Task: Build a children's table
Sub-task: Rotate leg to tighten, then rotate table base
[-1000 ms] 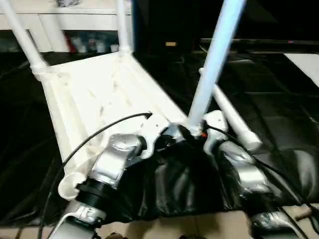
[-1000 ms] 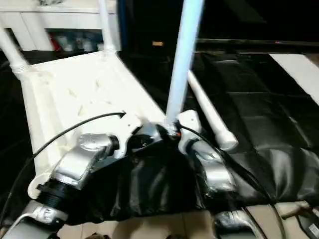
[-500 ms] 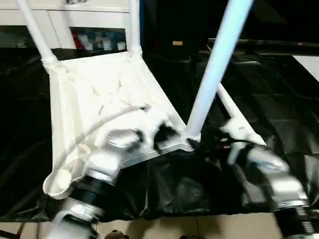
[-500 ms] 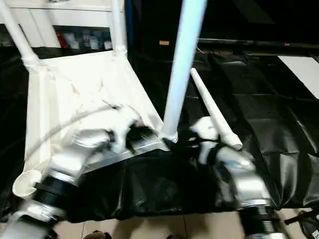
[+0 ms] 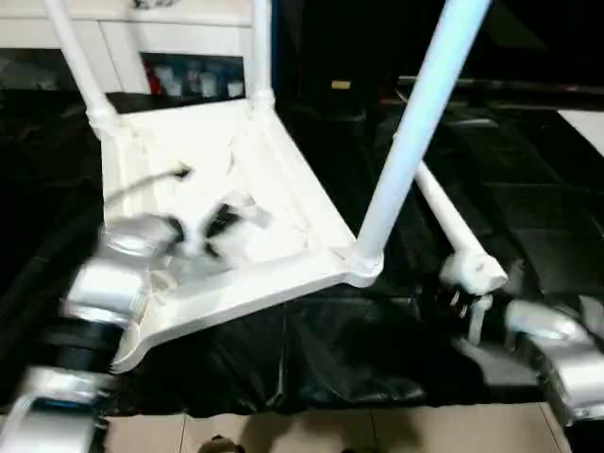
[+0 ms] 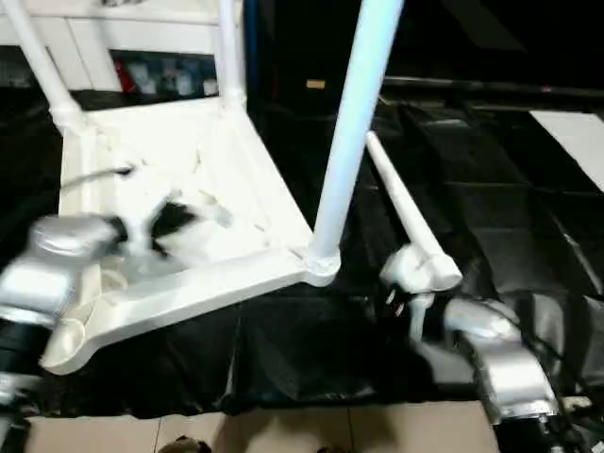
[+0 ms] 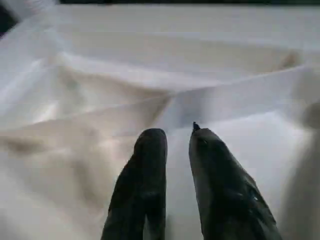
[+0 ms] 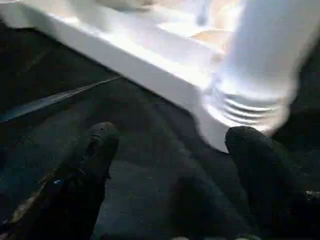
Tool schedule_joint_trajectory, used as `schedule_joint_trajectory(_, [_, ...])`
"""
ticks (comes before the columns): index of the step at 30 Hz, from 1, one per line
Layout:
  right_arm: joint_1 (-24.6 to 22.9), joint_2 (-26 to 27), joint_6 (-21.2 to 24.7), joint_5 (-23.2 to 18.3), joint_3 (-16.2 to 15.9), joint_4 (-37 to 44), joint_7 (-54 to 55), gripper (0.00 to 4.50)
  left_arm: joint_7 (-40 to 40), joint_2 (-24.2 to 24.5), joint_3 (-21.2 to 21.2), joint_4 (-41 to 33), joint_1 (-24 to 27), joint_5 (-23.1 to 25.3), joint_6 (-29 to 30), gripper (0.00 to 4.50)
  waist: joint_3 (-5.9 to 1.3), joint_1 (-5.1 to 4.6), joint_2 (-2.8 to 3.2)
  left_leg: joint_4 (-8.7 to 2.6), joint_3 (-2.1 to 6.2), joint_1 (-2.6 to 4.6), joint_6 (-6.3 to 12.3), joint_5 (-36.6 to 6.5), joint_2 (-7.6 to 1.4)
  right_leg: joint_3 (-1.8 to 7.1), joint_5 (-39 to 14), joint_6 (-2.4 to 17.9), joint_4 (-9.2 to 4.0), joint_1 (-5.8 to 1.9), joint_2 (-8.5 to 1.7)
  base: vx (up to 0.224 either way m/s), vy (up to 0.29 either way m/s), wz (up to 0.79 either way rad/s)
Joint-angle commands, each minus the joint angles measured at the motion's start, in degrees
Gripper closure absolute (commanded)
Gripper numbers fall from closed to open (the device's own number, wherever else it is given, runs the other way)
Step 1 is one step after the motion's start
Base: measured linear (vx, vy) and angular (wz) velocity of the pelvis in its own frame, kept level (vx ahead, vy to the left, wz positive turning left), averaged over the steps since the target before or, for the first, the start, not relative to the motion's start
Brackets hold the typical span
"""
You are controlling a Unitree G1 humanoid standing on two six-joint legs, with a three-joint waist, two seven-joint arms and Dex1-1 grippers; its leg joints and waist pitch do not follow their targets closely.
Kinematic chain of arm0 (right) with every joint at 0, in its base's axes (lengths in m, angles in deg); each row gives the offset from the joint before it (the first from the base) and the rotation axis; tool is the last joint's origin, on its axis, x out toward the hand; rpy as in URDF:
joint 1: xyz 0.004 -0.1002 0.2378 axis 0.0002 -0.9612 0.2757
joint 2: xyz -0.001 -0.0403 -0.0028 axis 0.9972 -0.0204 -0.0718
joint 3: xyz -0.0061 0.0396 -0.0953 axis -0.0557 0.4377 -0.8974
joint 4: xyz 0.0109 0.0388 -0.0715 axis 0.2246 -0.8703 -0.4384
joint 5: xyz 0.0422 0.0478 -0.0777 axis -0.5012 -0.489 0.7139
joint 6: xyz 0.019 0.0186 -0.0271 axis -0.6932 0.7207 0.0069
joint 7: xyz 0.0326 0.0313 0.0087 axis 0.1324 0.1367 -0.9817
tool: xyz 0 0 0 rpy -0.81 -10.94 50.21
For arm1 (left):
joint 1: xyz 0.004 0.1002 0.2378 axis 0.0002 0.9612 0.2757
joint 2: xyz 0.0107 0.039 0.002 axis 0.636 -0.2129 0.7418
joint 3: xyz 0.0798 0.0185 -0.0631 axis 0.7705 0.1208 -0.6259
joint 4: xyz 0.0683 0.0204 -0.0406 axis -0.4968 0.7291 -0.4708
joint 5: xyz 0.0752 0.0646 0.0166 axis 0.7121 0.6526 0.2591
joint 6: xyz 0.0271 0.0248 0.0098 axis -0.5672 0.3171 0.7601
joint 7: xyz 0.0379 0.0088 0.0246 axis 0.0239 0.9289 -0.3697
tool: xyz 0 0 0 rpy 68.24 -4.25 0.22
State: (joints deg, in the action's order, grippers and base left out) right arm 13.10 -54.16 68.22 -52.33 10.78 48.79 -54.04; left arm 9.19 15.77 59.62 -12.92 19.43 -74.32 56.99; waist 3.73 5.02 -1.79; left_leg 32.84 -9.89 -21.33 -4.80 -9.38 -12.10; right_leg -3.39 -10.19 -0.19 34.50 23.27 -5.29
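The white table top (image 5: 283, 208) lies upside down on a black sheet, ribbed underside up. Three white legs stand in its corner sockets: back left (image 5: 77, 61), back right (image 5: 260, 47) and front right (image 5: 415, 142). The fourth leg (image 5: 448, 222) lies loose on the sheet to the right. My left gripper (image 7: 175, 137) hovers over the ribbed underside, its fingers almost touching with nothing between them. My right gripper (image 8: 170, 142) is open, low over the sheet, a short way back from the front right leg's ringed base (image 8: 250, 105).
The black sheet (image 5: 528, 170) covers the work area. Tan floor (image 5: 283, 429) runs along its near edge. A white shelf unit (image 5: 189, 33) with small items stands behind the table top. My right forearm (image 5: 557, 359) lies beside the loose leg's wide end.
Both grippers have left the base of the front right leg. The left arm has swung left over the table top, and the right arm has drawn back to the right. The leg still stands.
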Motion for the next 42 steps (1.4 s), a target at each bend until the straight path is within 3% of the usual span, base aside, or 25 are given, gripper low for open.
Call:
schedule_joint_trajectory(1, [1.43, 0.79, 0.98, 0.02, -1.86, 0.32, 0.13, 0.61, -2.17, 2.78, 0.57, 1.13, -0.84, 3.31, 1.16, 3.51, -4.07, 0.15, -0.27, -3.33, -0.25, 0.51, 3.43, -11.15, -0.71, 1.77, -11.99, 10.72, -3.59, -2.87, -2.02, 0.0, 0.0, 0.0])
schedule_joint_trajectory(5, [3.76, 2.78, 1.07, 3.04, -4.73, -2.08, 1.57, 0.61, -3.64, 5.36, 1.06, 1.68, -0.22, 5.78, 2.89, 3.51, -3.89, 0.0, -0.21, -3.53, -0.13, 0.81, 1.43, -14.08, -0.72, 1.85, -16.22, 9.81, -3.81, -2.32, -2.04, 0.0, 0.0, 0.0])
schedule_joint_trajectory(6, [4.13, 3.16, 0.99, 3.5, -5.03, -2.53, 1.97, 0.78, -3.93, 5.55, 1.03, 1.74, -0.11, 6.01, 3.15, 3.68, -3.87, 0.08, -0.21, -3.54, -0.14, 0.85, 0.95, -14.37, -0.7, 1.9, -16.54, 9.8, -3.85, -2.24, -2.07, 0.0, 0.0, 0.0])
schedule_joint_trajectory(13, [10.08, 8.36, 5.47, 7.84, -8.33, -9.79, 9.53, 1.41, -7.84, 8.89, 3.09, 5.16, 0.66, 10.74, 4.69, 4.35, -4.23, 0.06, -0.21, -3.68, 0.13, 0.83, -0.55, -14.36, -0.61, 1.88, -13.44, 10.03, -3.35, -2.31, -1.93, 0.0, 0.0, 0.0])
schedule_joint_trajectory(20, [10.87, 9.58, 3.38, 8.78, -8.73, -11.78, 9.94, 1.9, -10.44, 8.84, 2.05, 5.37, 0.27, 11.38, 5.3, 4.5, -4.34, 0.12, -0.3, -3.67, 0.15, 0.81, -0.86, -15.38, -0.62, 1.88, -11.96, 10.45, -3.23, -2.42, -2.04, 0.0, 0.0, 0.0])
schedule_joint_trajectory(29, [14.01, 11.4, 1.18, 10.9, -8.04, -17.96, 14.99, 2.71, 2.94, 11.93, 11.52, 5.93, 3.9, 12.58, 4.61, 4.5, -4.31, 0.06, -0.04, -3.81, 0.15, 0.9, -1.41, -15.74, -0.64, 1.99, -12.3, 10.85, -3.26, -2.26, -2.07, 0.0, 0.0, 0.0])
schedule_joint_trajectory(30, [14.57, 11.9, 0.71, 11.11, -7.87, -18.9, 15.82, 2.82, 4.75, 12.42, 12.47, 5.51, 4.41, 12.49, 4.42, 4.5, -4.12, -0.14, -0.27, -3.98, 0.22, 0.76, -1.47, -16.73, -0.52, 1.96, -14.02, 10.61, -3.42, -2.33, -2.17, 0.0, 0.0, 0.0])
schedule_joint_trajectory(33, [16.04, 13.16, 0.37, 11.18, -7.07, -21.34, 18.04, 3.04, 8.2, 13.25, 13.53, 4.04, 5.21, 11.52, 4.18, 4.5, -4.06, -0.28, -0.04, -4.04, 0.32, 1.08, -2.04, -18.55, -0.61, 2.08, -16.92, 10.24, -3.68, -2.1, -2.33, 0.0, 0.0, 0.0])
schedule_joint_trajectory(37, [19.45, 15.39, -3.89, 11.08, -5.85, -27.14, 20.39, 3.35, 18.9, 15.52, 14.91, -2.84, 7.08, 6.31, 5.56, 4.5, -4.08, -0.14, -0.03, -4.07, 0.35, 1.32, -2.59, -19.66, -0.7, 2.12, -18.35, 10.56, -3.75, -1.83, -2.59, 0.0, 0.0, 0.0])
schedule_joint_trajectory(38, [20.33, 16.01, -5.06, 10.98, -5.61, -28.47, 20.65, 3.35, 21.8, 16.08, 15.33, -5.27, 7.84, 4.54, 5.25, 4.5, -4.02, -0.47, -0.08, -4.2, 0.41, 0.91, -2.69, -19.11, -0.62, 2.09, -17.6, 10.87, -3.54, -2.15, -2.43, 0.0, 0.0, 0.0])
schedule_joint_trajectory(39, [20.83, 16.33, -5.63, 10.94, -5.55, -29.3, 20.84, 3.44, 23.34, 16.39, 15.57, -6.44, 8.21, 3.73, 4.83, 4.5, -4.08, -0.36, 0.04, -4.12, 0.31, 1.23, -2.63, -19.12, -0.73, 2.19, -16.92, 11.19, -3.53, -1.85, -2.45, 0.0, 0.0, 0.0])
schedule_joint_trajectory(42, [21.89, 17.22, -6.4, 10.78, -5.36, -30.87, 21.49, 3.71, 26.39, 16.93, 16.17, -9.52, 9.04, 1.78, 5.6, 4.5, -4.0, -0.53, 0.12, -4.14, 0.13, 1.17, -2.44, -18.61, -0.64, 2.24, -14.58, 11.92, -3.25, -1.96, -2.03, 0.0, 0.0, 0.0])
